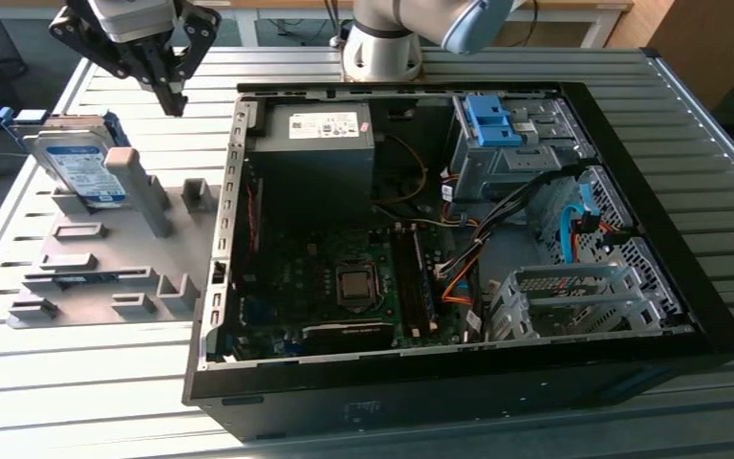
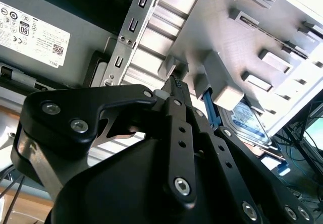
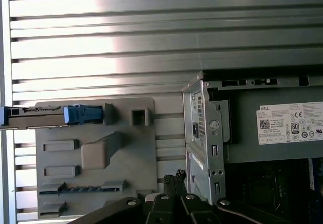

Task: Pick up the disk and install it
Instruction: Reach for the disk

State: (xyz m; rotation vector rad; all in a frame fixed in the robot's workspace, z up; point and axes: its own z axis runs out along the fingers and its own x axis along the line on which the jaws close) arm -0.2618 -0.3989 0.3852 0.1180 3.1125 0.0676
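The disk (image 1: 77, 164) is a silver drive with a white-and-blue label and blue rails. It stands tilted in a slot at the far end of a grey fixture plate (image 1: 99, 258), at the exterior view's left. My gripper (image 1: 172, 99) hangs above the table between the disk and the open computer case (image 1: 673, 249), with its fingers shut together and nothing held. In the first wrist view the disk (image 3: 50, 115) shows edge-on, away from the gripper (image 3: 173, 176). In the second wrist view the disk (image 2: 247, 120) lies beyond the gripper (image 2: 175, 81).
The case lies open on a ribbed metal table (image 1: 724, 143). Inside are a grey power supply box (image 1: 322, 134), a blue bracket (image 1: 488, 120) on a drive bay, loose cables and a metal drive cage (image 1: 572, 296). Grey posts (image 1: 131, 186) rise from the fixture plate.
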